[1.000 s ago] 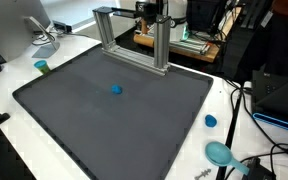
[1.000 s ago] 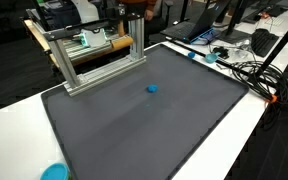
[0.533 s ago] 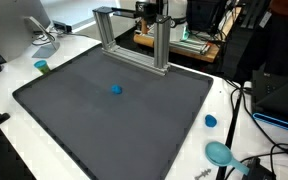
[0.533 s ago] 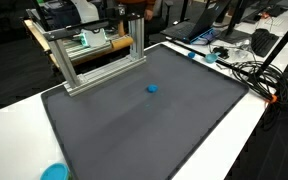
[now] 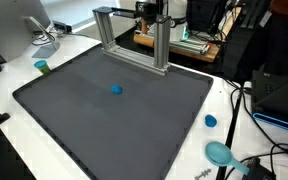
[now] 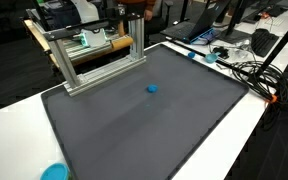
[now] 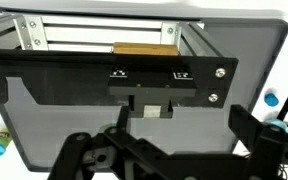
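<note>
The pincer (image 7: 169, 150) hangs up by the metal frame (image 5: 164, 45), its jaws spread as wide as they go and nothing between them. The frame stands at the far edge of the dark mat (image 5: 84, 115) on the white bench (image 5: 4, 95). A small blue ball (image 5: 116, 89) lies near the mat's middle, well apart from the frame. A blue cap (image 5: 210, 121) sits just off the mat's edge.

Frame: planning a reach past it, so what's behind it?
A wooden block lies behind the frame. The posts cover part of it, so its full extent can't be seen.
</note>
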